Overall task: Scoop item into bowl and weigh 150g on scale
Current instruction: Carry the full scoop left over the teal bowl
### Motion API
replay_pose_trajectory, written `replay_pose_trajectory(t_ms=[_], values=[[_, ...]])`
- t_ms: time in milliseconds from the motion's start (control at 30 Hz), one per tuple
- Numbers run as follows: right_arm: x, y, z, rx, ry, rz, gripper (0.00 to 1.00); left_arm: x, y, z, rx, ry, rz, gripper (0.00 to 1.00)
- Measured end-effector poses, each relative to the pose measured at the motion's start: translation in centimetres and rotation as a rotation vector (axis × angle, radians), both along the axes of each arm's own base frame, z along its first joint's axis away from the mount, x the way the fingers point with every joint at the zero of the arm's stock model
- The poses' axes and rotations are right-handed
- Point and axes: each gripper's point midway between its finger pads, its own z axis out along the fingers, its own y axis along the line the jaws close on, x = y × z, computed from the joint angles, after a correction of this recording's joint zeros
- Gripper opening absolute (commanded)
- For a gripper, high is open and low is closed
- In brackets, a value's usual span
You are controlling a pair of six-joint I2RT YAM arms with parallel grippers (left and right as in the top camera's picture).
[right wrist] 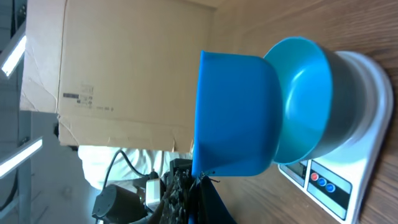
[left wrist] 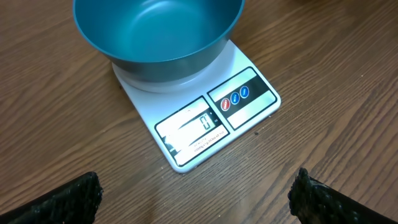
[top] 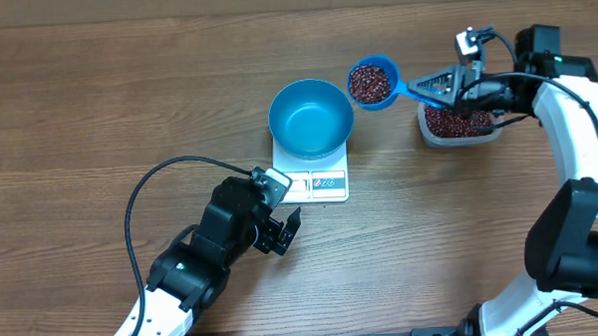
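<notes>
Left tool: the fingers stand wide apart and grip nothing. Only bare desk lies between them.

Scale: it lies flat on the desk, just ahead of the left tool. The display and button edge face that tool, and the display shows a single zero.

Bowl: the deep blue bowl stands upright on the far part of the scale, beyond the display as seen from the left tool.

Scoop: the small blue handled scoop is heaped with dark red-brown beans. It is held level in the air, just left of the right tool and close beside the bowl's right rim. In the right wrist view, the scoop's cup stands between the tool and the bowl.

Right tool: the fingers are clamped on the scoop's handle.

Tub: the clear plastic tub rests on the desk directly below the right tool. It holds more beans.

Cardboard box: it shows beyond the desk edge in the right wrist view.
</notes>
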Motion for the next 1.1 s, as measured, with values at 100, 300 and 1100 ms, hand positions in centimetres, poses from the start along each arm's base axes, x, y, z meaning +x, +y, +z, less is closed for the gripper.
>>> replay_pose_trajectory(t_ms=[100,300,1100], values=[[-0.2,0.9,-0.1,-0.006,0.008,0.020,0.04,0.0,0.0,0.0,0.000,0.000,0.000,1.00],[-0.2,1.1,-0.2,-0.009,0.013,0.023,0.04,0.1,0.0,0.1,-0.003,-0.007,0.001,1.00],[0.3,1.4,-0.8,-0.048,0.049,0.009,0.04,1.4,-0.8,2.1,-0.054,-0.091,0.002,1.00]])
